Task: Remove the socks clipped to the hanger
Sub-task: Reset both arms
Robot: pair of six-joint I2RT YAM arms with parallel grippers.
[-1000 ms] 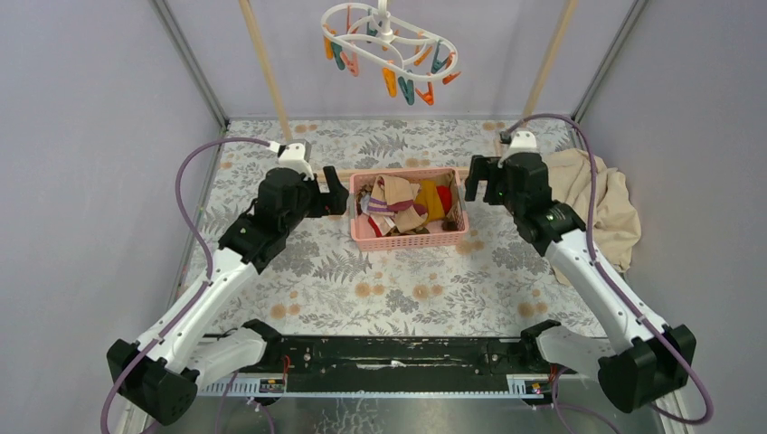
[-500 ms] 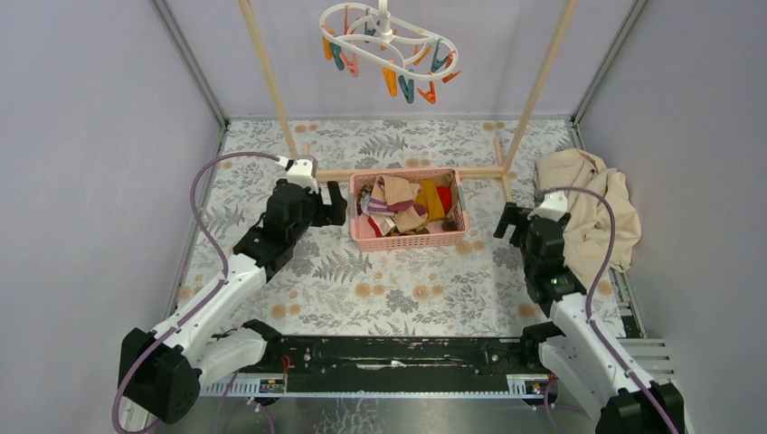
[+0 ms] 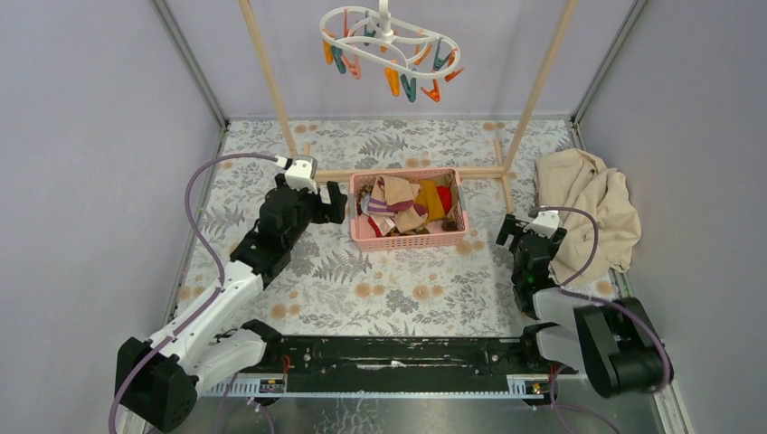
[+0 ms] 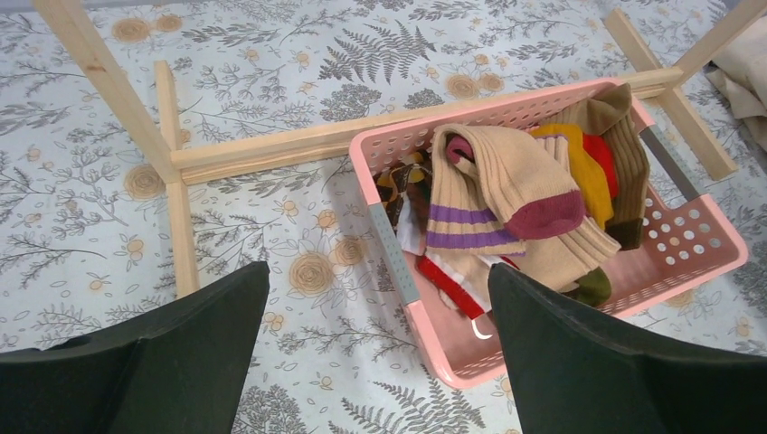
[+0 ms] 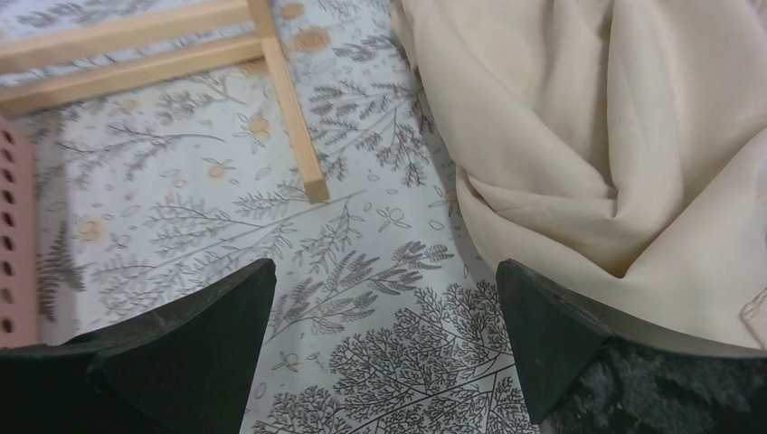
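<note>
The left arm (image 3: 231, 280) reaches forward and inward from its base, its white forearm link sloping up to a black wrist. The left end effector (image 3: 335, 201) points toward the right, its jaws spread wide with nothing gripped between them. In the wrist view its two dark fingers (image 4: 181, 353) fill the lower corners. The right arm (image 3: 565, 325) is folded back tight over its own base, links stacked close together. The right end effector (image 3: 512, 231) sits just ahead of that folded arm, aimed forward and slightly left. Its jaws are equally wide and hold nothing, and its own fingers (image 5: 181, 353) sit at the lower corners of its wrist view.
</note>
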